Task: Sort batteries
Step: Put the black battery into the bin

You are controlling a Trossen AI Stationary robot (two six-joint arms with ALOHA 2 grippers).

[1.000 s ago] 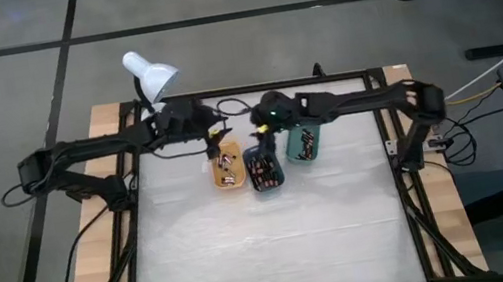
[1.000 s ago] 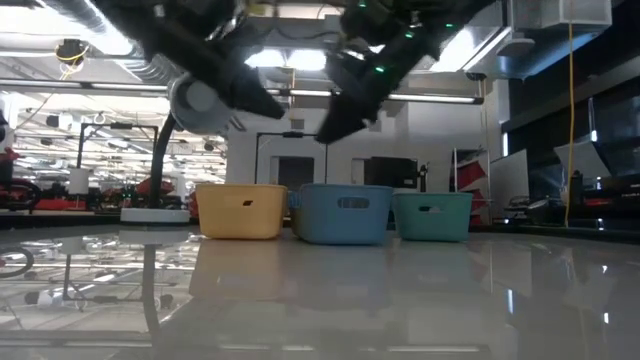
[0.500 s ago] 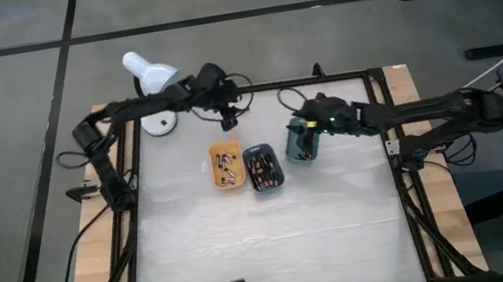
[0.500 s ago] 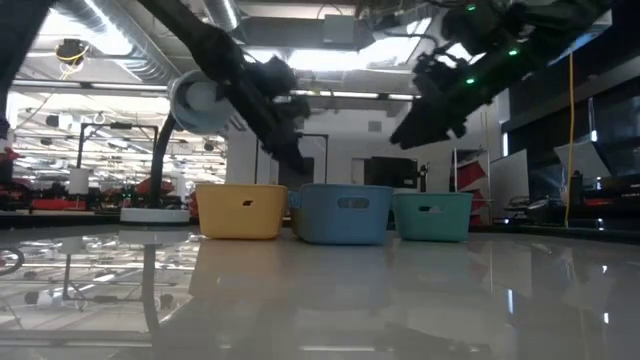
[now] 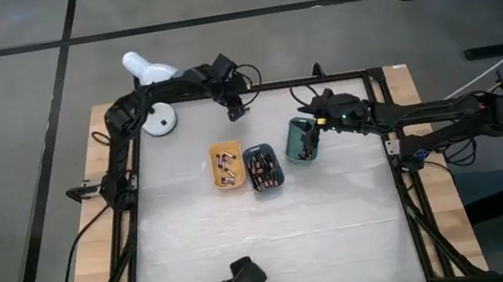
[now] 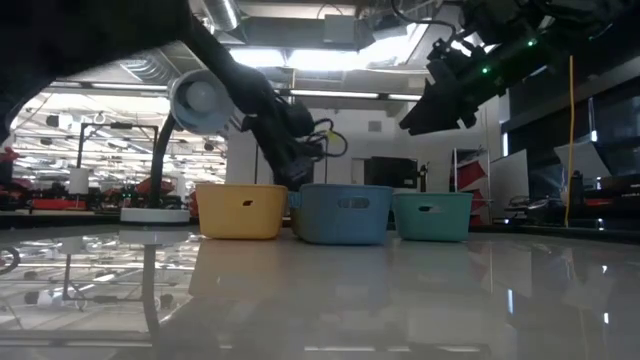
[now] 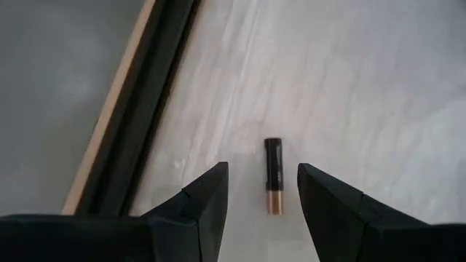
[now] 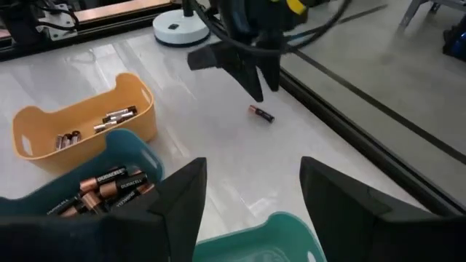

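Note:
One lone battery [image 7: 273,178], dark with a copper end, lies flat on the white table near the far rail. My left gripper [image 7: 262,169] is open and points down at it. One finger stands on each side, just above the battery and not touching it. The right wrist view shows that left gripper [image 8: 251,80] over the same battery [image 8: 261,113]. More batteries lie in the orange tray [image 5: 227,165] and the dark teal tray [image 5: 263,167]. My right gripper [image 5: 311,113] is open and holds nothing; it hangs over the far end of the green tray [image 5: 302,141].
The three trays stand side by side at the table's middle far part. A white desk lamp [image 5: 152,72] stands at the far left corner, its base [image 8: 178,29] close to the left arm. The black frame rail [image 7: 156,94] runs right beside the lone battery.
My left gripper has swung from above the orange tray toward the far edge and down, tipping steeply downward, until it straddles the lone battery. My right gripper has drawn back from over the dark teal tray toward the table's right, ending at the green tray.

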